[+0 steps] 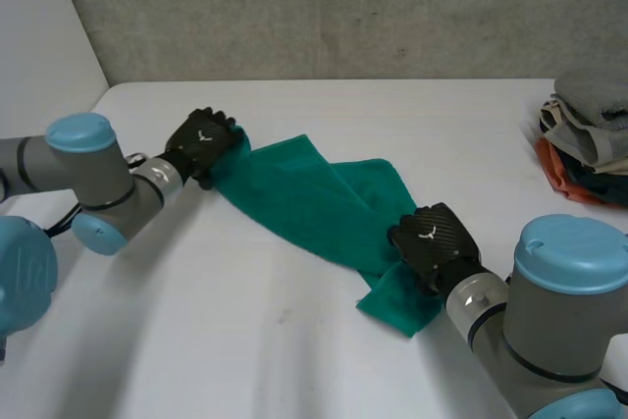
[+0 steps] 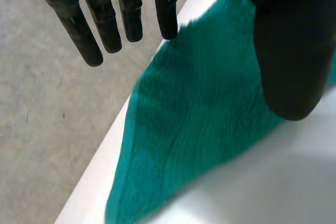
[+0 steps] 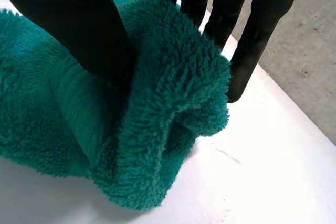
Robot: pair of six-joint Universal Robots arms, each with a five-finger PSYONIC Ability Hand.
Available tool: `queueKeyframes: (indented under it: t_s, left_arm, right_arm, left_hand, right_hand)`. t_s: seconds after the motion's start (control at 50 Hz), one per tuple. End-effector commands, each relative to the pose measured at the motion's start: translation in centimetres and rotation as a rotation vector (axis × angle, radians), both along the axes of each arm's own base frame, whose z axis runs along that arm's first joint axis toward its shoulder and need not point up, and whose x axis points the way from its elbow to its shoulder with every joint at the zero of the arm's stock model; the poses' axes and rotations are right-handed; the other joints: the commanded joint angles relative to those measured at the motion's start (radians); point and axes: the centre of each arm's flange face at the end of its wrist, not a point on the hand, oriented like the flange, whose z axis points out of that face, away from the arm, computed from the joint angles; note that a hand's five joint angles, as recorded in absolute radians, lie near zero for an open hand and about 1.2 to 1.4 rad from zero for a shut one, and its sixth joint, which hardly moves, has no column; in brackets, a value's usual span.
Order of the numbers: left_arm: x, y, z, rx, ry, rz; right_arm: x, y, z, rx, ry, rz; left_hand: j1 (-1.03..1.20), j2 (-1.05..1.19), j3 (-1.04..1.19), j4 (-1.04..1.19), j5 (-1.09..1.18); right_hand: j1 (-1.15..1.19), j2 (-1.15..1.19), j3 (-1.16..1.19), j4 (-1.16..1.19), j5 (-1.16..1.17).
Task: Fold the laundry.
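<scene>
A green towel (image 1: 304,193) lay drawn out in a long band slantwise across the white bench (image 1: 245,340), from far left to near right. Along its middle one layer lapped over another, making a ridge. The left robot hand (image 1: 201,142) sat knuckles up over the towel's far-left end, and the left arm (image 1: 98,179) reached in from the bench's left side. In the left wrist view the towel (image 2: 199,124) ran up under that hand, close to the bench's edge, with a strip of bare bench (image 2: 273,182) beside it. The left robot hand was not clamped on the cloth but only over it. The right robot hand (image 1: 432,242) was at the towel's near-right end, with a short flap of cloth lying flat on the bench just past it. In the right wrist view its thumb (image 3: 79,24) pressed into a thick fold of the towel (image 3: 173,108). Its fingers (image 3: 252,40) stood down the far side of that fold, so the hand was clamped on the towel, with the cloth bunched between them. A stack (image 1: 587,139) of other laundry sat at the bench's far-right edge, well apart from the towel, with grey cloth on top and orange beneath. A grey wall (image 1: 343,7) stood behind the bench.
</scene>
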Motion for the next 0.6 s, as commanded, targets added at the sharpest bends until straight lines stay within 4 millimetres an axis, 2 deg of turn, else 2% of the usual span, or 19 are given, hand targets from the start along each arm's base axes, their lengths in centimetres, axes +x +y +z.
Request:
queueKeyframes:
  t_s: [0.02, 0.14, 0.18, 0.22, 0.24, 0.26, 0.3, 0.34, 0.36, 0.38, 0.4, 0.42, 0.44, 0.46, 0.48, 0.5, 0.52, 0.6]
  left_arm:
    - [-2.3, 1.3, 0.6, -0.015, 0.031, -0.054]
    - [-3.1, 1.0, 0.9, -0.046, 0.035, -0.069]
    - [-3.5, 0.7, 0.5, -0.059, 0.04, -0.075]
    - [-3.9, 0.6, 0.3, -0.067, 0.044, -0.081]
    - [-4.3, 0.3, 0.6, -0.091, 0.051, -0.075]
    - [-4.5, 0.0, 1.1, -0.112, 0.057, -0.073]
    - [-4.7, -0.6, 2.3, -0.166, 0.073, -0.059]
    - [-4.9, -1.8, 4.5, -0.268, 0.108, -0.005]
    - [-5.0, -2.1, 5.3, -0.307, 0.125, 0.018]
    - [-5.1, -2.4, 6.4, -0.35, 0.148, 0.041]
    - [-5.4, -2.9, 8.9, -0.438, 0.218, 0.088]
    - [-5.6, -2.9, 10.0, -0.469, 0.252, 0.1]
    - [-5.6, -2.9, 11.6, -0.508, 0.298, 0.116]
    - [-5.7, -2.5, 15.1, -0.567, 0.403, 0.135]
    - [-5.5, -2.3, 16.7, -0.589, 0.445, 0.143]
    - [-5.4, -1.8, 18.5, -0.609, 0.496, 0.144]
    - [-5.0, -1.0, 21.3, -0.635, 0.563, 0.143]
    - [-4.5, 1.5, 25.1, -0.632, 0.64, 0.133]
  right_arm:
    - [-0.1, 0.1, 1.4, -0.026, -0.017, 0.0]
    - [0.1, -0.3, 2.0, -0.048, -0.026, -0.001]
    - [0.2, -0.4, 2.1, -0.054, -0.029, -0.001]
    - [0.4, -0.8, 2.6, -0.071, -0.039, -0.001]
    - [0.5, -1.2, 2.8, -0.085, -0.047, -0.004]
    - [0.5, -1.6, 3.1, -0.1, -0.053, -0.008]
    - [0.3, -3.8, 4.3, -0.151, -0.071, -0.045]
    - [0.1, -5.7, 5.4, -0.205, -0.082, -0.074]
    - [0.1, -7.7, 6.8, -0.271, -0.098, -0.096]
    - [0.2, -8.7, 7.8, -0.317, -0.114, -0.106]
    - [0.2, -9.6, 9.0, -0.365, -0.134, -0.115]
    - [0.4, -10.5, 10.5, -0.424, -0.162, -0.121]
    - [0.8, -11.6, 12.9, -0.52, -0.219, -0.121]
    - [1.0, -11.9, 13.9, -0.561, -0.245, -0.115]
    - [1.3, -12.2, 15.0, -0.608, -0.271, -0.111]
    - [1.7, -12.5, 17.1, -0.695, -0.322, -0.1]
    - [1.9, -12.6, 18.1, -0.742, -0.351, -0.09]
    - [2.5, -12.4, 21.0, -0.857, -0.449, -0.024]
  left_hand:
    - [0.003, 0.024, 0.019, 0.026, 0.037]
    - [0.015, 0.036, 0.031, 0.038, 0.049]
    - [0.106, 0.126, 0.121, 0.128, 0.14]
    - [0.407, 0.427, 0.422, 0.429, 0.441]
    - [0.865, 0.885, 0.88, 0.887, 0.899]
    - [1.032, 1.052, 1.047, 1.054, 1.066]
    - [1.034, 1.054, 1.049, 1.056, 1.068]
    - [1.034, 1.054, 1.049, 1.056, 1.068]
    - [1.034, 1.054, 1.049, 1.056, 1.068]
    - [1.034, 1.054, 1.049, 1.056, 1.068]
    - [1.034, 1.054, 1.049, 1.056, 1.068]
    - [1.034, 1.054, 1.049, 1.056, 1.068]
    - [1.034, 1.054, 1.049, 1.056, 1.068]
    - [1.034, 1.054, 1.049, 1.056, 1.068]
    - [1.034, 1.054, 1.049, 1.056, 1.068]
    - [1.034, 1.054, 1.049, 1.056, 1.068]
    - [1.034, 1.054, 1.049, 1.056, 1.068]
    - [1.034, 1.054, 1.049, 1.056, 1.068]
  right_hand:
    - [0.277, 0.22, 0.216, 0.204, 0.252]
    - [0.277, 0.22, 0.216, 0.204, 0.252]
    - [0.277, 0.22, 0.216, 0.204, 0.252]
    - [0.277, 0.22, 0.216, 0.204, 0.252]
    - [0.277, 0.22, 0.216, 0.204, 0.252]
    - [0.277, 0.22, 0.216, 0.204, 0.252]
    - [0.277, 0.22, 0.216, 0.204, 0.252]
    - [0.277, 0.22, 0.216, 0.204, 0.252]
    - [0.277, 0.22, 0.216, 0.204, 0.252]
    - [0.277, 0.22, 0.216, 0.204, 0.252]
    - [0.277, 0.22, 0.216, 0.204, 0.252]
    - [0.277, 0.22, 0.216, 0.204, 0.252]
    - [0.277, 0.22, 0.216, 0.204, 0.252]
    - [0.277, 0.22, 0.216, 0.204, 0.252]
    - [0.277, 0.22, 0.216, 0.204, 0.252]
    - [0.277, 0.22, 0.216, 0.204, 0.252]
    - [0.277, 0.22, 0.216, 0.204, 0.252]
    - [0.277, 0.22, 0.216, 0.204, 0.252]
